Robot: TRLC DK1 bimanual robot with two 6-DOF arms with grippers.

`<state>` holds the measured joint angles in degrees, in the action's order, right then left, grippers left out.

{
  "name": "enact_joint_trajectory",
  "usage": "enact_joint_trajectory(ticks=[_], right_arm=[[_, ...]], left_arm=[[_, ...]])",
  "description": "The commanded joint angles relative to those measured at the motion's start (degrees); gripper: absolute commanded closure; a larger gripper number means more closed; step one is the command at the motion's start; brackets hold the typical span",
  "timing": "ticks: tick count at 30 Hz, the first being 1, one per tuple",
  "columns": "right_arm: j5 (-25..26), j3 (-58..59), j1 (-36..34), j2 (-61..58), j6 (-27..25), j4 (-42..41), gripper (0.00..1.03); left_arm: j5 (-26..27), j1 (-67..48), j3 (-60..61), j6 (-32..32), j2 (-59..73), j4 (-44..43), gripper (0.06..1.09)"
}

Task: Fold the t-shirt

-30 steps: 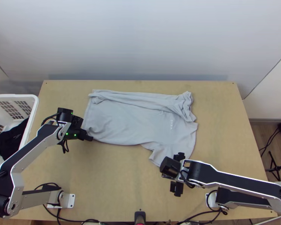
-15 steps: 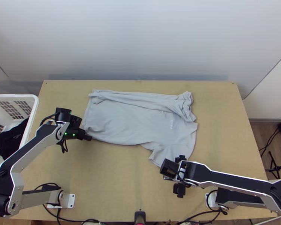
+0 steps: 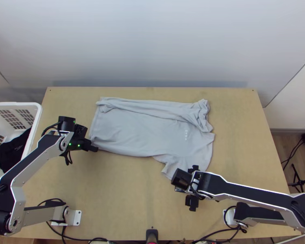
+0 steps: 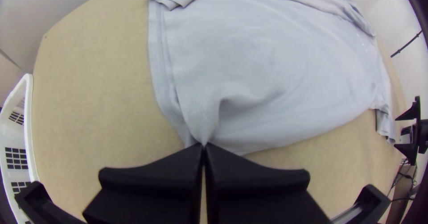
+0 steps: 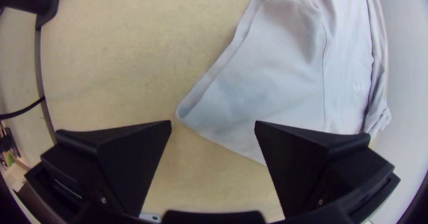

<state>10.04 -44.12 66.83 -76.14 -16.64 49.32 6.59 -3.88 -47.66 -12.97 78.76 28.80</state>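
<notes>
A light grey t-shirt lies across the table, its far side folded over in a long strip and bunched at the far right. At its left end, my left gripper is on the hem's near corner; in the left wrist view the left gripper is shut on that hem corner, raising a small crease. Above the near sleeve's end is my right gripper. In the right wrist view the right gripper stands wide open, the sleeve showing between and beyond its fingers, with nothing gripped.
A white basket with dark cloth inside stands off the table's left edge. Bare wood lies in front of the shirt. A dark post stands at the table's near edge, with cables beside it.
My left gripper has shifted very slightly left. The right gripper moved slightly right, then back left, staying by the near sleeve. The shirt lies nearly as before.
</notes>
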Motion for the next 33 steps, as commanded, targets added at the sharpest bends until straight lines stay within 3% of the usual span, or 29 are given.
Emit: enact_joint_trajectory(ticks=[1,5,7,14,18,20,27,33], right_arm=[[-0.02,-1.58,-0.21,-1.64,-0.14,-0.01,0.16],[-0.02,-1.58,-0.12,-2.61,-0.32,0.07,0.16],[-0.02,-2.11,-0.12,-3.40,-0.14,0.07,0.24],[-0.11,-4.05,-0.12,-4.28,0.47,0.51,0.26],[-0.99,-3.17,0.23,-4.02,-1.81,0.69,0.81],[-1.52,-2.99,0.23,-3.75,-2.43,0.69,1.00],[-1.17,-2.38,0.06,-1.56,-2.87,1.22,1.00],[0.94,-7.39,-4.34,3.10,-6.12,1.48,1.00]], left_arm=[[0.09,0.89,0.02,-0.91,0.16,-0.06,1.04],[0.09,1.42,0.20,-1.00,0.25,-0.06,1.04],[0.09,1.68,0.29,-1.27,0.25,-0.06,1.04],[0.09,2.91,0.20,-2.50,0.25,-0.06,1.03],[0.09,2.91,-0.15,-2.50,0.16,-0.06,1.03],[0.09,2.91,-0.24,-2.50,0.25,-0.06,1.03],[0.09,3.09,-0.51,-3.73,-0.01,0.03,1.03],[0.27,3.44,-4.02,-3.99,-1.24,3.11,1.03]])
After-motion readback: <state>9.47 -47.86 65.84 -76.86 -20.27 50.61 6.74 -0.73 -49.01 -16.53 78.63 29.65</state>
